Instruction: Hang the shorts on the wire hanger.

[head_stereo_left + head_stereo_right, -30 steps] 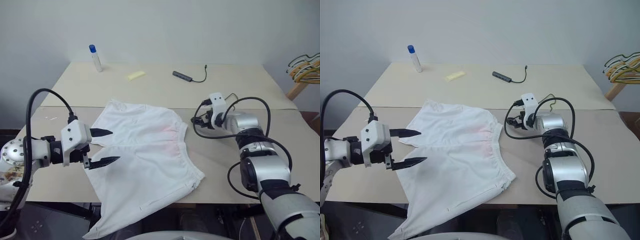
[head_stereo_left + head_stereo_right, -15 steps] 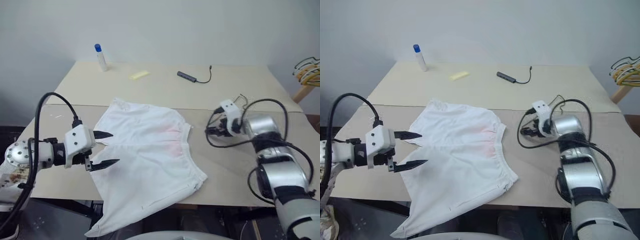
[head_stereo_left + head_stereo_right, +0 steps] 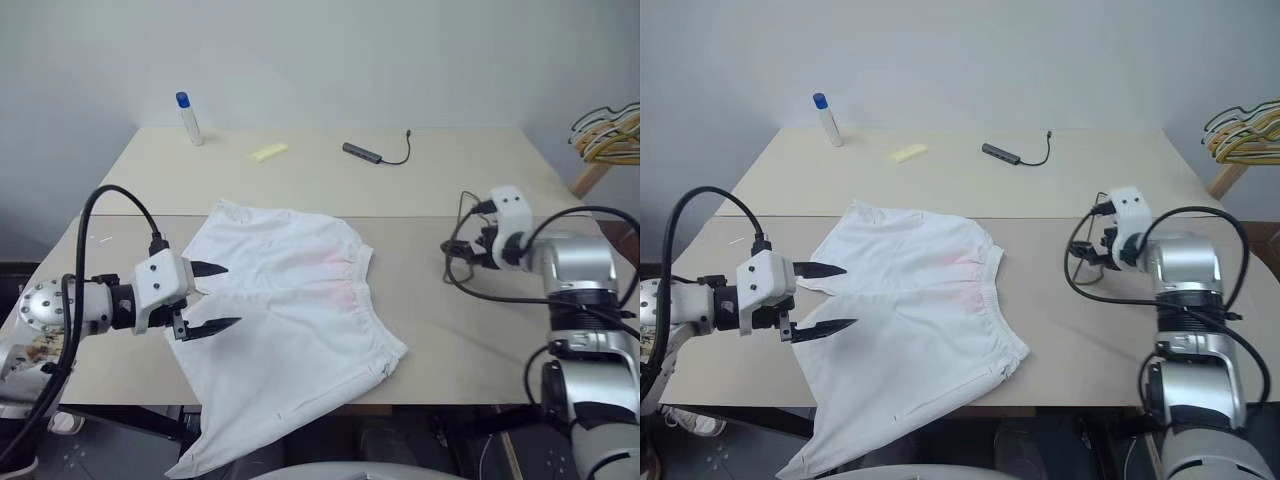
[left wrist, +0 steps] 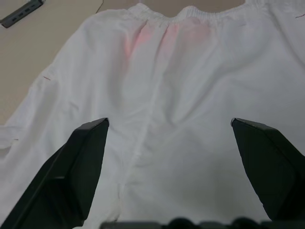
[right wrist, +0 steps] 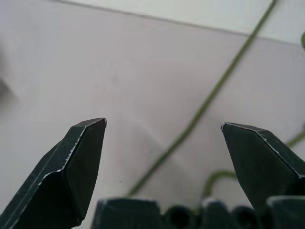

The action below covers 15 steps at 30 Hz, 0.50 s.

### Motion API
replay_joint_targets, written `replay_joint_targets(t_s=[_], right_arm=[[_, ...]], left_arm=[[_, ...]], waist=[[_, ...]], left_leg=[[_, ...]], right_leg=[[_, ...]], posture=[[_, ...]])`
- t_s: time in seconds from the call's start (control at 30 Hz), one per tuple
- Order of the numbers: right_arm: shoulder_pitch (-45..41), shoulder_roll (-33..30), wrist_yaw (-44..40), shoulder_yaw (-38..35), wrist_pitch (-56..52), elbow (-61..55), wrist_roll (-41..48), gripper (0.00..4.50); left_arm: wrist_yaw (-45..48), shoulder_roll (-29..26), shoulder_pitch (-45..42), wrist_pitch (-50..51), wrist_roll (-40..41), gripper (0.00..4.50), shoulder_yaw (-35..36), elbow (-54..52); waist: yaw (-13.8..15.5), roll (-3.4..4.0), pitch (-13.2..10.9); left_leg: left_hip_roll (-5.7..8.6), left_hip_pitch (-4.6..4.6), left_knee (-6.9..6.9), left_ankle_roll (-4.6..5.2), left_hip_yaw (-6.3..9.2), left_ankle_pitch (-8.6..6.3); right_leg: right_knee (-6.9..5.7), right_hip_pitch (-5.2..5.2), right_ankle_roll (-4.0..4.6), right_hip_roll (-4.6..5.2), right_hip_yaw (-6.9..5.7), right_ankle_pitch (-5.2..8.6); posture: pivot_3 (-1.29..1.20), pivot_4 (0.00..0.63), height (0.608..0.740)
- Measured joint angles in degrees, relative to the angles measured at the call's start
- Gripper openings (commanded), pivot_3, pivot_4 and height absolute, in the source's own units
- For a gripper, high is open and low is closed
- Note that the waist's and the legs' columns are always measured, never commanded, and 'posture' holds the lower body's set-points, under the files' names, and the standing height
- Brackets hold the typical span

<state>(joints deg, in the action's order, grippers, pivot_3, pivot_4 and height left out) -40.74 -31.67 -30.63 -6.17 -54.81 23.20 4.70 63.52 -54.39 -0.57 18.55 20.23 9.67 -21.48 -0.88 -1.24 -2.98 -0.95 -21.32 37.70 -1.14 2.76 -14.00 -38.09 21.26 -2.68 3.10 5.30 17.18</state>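
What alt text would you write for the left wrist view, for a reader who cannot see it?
White shorts lie spread on a tan table, a faint pink stain below the gathered waistband. The left gripper points at the cloth, its black jaws wide open and holding nothing.

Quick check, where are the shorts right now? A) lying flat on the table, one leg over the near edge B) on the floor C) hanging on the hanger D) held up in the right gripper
A: the shorts lie spread on the table, one leg draping over its near edge, neither gripper holding them.

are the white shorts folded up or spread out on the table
Spread out: the shorts lie flat on the table, both legs apart, one leg hanging over the near edge.
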Motion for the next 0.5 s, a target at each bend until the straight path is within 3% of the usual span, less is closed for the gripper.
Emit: replay_joint_targets(t_s=[0.17,0.3,0.5], right_arm=[[-1.88,6.48,11.07,-3.64,6.11,9.79,0.00,4.49],[-4.81,7.91,19.46,-7.27,11.68,16.03,0.17,4.49],[-5.62,8.34,18.18,-6.08,13.15,19.17,0.18,4.49]], left_arm=[[-0.09,0.04,0.23,-0.03,-0.02,4.46,-0.01,0.10],[-0.32,0.19,0.63,-0.02,0.06,4.46,0.03,-0.06],[-0.60,1.00,0.59,0.33,0.39,4.46,0.02,-0.26]], waist=[[0.18,0.02,-0.01],[0.22,0.04,-0.03],[-0.21,0.05,-0.03]], left_leg=[[0.13,-0.19,0.01,0.00,-0.04,0.00],[0.12,-0.18,0.01,0.00,-0.02,0.00],[0.09,-0.13,0.01,0.00,-0.03,0.00]], right_leg=[[0.03,0.11,-0.07,0.17,0.02,-0.03],[0.01,0.11,-0.07,0.15,0.00,-0.03],[0.00,0.09,-0.06,0.10,0.04,-0.04]], posture=[[0.10,0.000,0.740],[0.10,0.000,0.740],[0.10,0.000,0.740]])
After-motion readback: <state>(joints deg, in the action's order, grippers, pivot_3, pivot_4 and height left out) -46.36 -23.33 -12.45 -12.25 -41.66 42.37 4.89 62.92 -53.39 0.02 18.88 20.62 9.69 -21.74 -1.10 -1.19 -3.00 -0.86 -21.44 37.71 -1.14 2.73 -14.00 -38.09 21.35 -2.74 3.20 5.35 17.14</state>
